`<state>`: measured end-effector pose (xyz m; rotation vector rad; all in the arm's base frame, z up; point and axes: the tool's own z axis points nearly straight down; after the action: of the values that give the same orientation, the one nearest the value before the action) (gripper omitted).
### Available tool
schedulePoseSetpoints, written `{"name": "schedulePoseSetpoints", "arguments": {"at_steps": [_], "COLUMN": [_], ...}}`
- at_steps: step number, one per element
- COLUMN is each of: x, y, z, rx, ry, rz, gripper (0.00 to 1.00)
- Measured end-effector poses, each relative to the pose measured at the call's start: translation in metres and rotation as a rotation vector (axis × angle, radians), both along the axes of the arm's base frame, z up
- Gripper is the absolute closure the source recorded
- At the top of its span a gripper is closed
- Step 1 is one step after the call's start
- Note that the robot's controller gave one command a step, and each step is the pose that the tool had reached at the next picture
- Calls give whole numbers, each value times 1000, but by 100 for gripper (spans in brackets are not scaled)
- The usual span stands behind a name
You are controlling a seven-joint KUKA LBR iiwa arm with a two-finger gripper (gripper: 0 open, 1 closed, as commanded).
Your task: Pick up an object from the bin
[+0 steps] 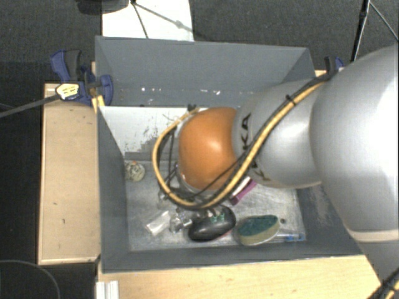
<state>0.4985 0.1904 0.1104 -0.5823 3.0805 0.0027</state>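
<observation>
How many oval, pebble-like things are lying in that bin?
2: a black oval near the front wall of the bin, and a green oval beside it. The arm covers the middle, so more may be hidden.

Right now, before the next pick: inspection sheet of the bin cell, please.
Surface: grey metal bin, floor scuffed, small things lying along its front.
Job's things: black oval thing and crumpled clear piece, the two nearest the gripper.
Clutter: green oval pad with a pale rim at front right; pink stick behind it; small round pale thing apart at the left.
Grippers: gripper low in the bin's front part, below the orange cover.
Cables: yellow and black cables looped round the wrist.
Surroundings: dark floor about the bin.
</observation>
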Motion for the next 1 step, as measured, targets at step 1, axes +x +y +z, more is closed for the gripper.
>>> {"name": "schedulePoseSetpoints", "arguments": {"at_steps": [1], "x": [1], "y": [1], "z": [32], "rx": [0], "ry": [0], "rz": [-8], "gripper": [100]}}
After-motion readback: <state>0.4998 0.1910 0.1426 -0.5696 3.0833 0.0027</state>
